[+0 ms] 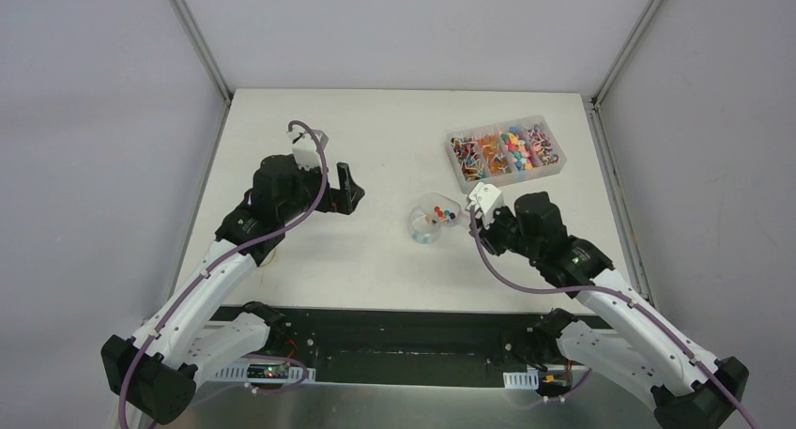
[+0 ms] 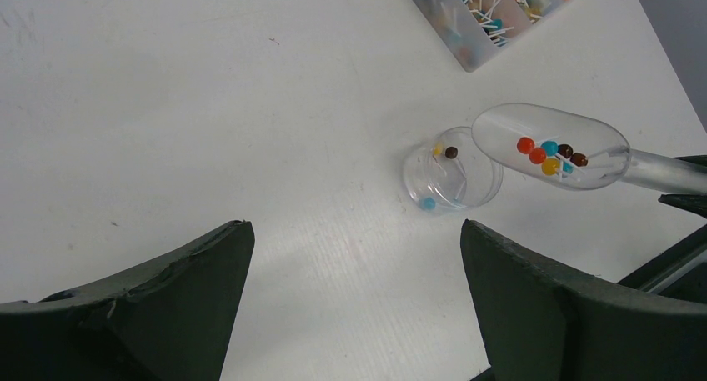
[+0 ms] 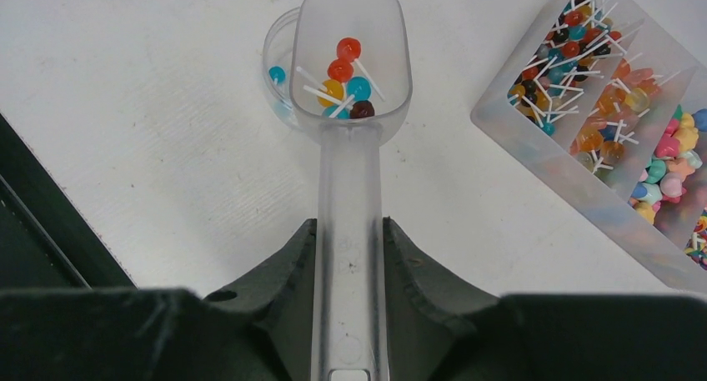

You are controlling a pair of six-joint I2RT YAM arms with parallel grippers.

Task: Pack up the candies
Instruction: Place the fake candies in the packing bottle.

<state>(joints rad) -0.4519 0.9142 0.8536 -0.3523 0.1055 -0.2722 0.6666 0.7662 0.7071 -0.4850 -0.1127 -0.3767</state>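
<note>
My right gripper (image 3: 350,231) is shut on the handle of the clear plastic scoop (image 3: 350,106). The scoop's bowl holds several small candies on white sticks (image 3: 346,72), red, orange, yellow, blue and dark. It hangs over the rim of the small round clear jar (image 3: 279,72), which holds a blue candy and a few others (image 2: 428,203). The scoop (image 2: 550,147) and the jar (image 2: 450,179) also show in the left wrist view and in the top view (image 1: 434,218). My left gripper (image 2: 354,256) is open and empty, well left of the jar (image 1: 345,187).
A clear divided box (image 1: 507,150) full of multicoloured candies stands at the back right, just beyond the right gripper (image 1: 479,204); it also shows in the right wrist view (image 3: 534,147). The white table top (image 1: 375,251) ends in metal rails at the sides.
</note>
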